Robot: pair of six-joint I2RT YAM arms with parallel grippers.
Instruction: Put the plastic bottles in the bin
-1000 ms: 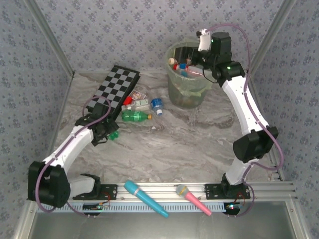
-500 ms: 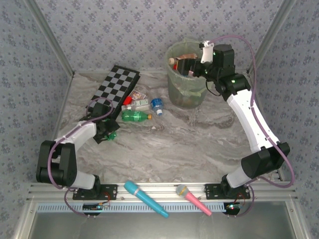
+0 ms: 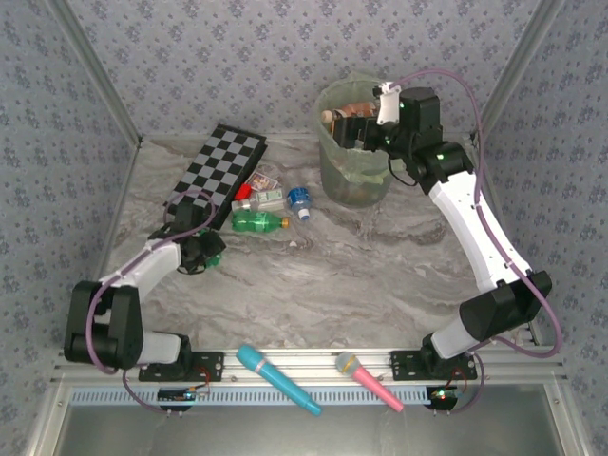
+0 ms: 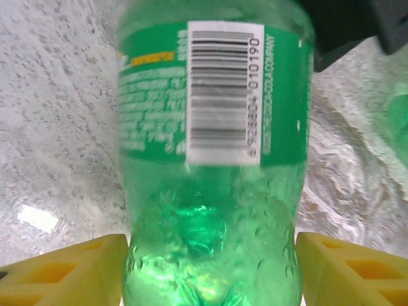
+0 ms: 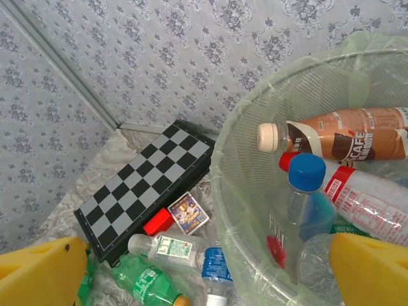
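Note:
My left gripper (image 3: 205, 249) is low on the table's left side, shut on a green bottle (image 4: 213, 191) with a white barcode label. The bottle's body sits between the two yellow fingers (image 4: 64, 271), and both touch its sides. My right gripper (image 5: 207, 255) hangs open above the pale green bin (image 3: 356, 176), with nothing between its fingers. Inside the bin (image 5: 237, 191) lie a brown coffee bottle (image 5: 357, 131), a blue-capped clear bottle (image 5: 306, 191) and a red-capped one (image 5: 376, 201). On the table left of the bin lie a second green bottle (image 3: 256, 222), a clear bottle (image 3: 263, 199) and a blue-labelled bottle (image 3: 300, 199).
A folded chessboard (image 3: 218, 171) lies at the back left, with a small red block (image 5: 158, 222) and a card (image 5: 189, 213) beside it. A cyan microphone (image 3: 275, 377) and a pink microphone (image 3: 366, 378) rest on the front rail. Patterned walls close in three sides.
The left arm's elbow has folded back toward its base while its gripper stays at the green bottle. The right arm has drawn back a little, and its gripper stays over the bin.

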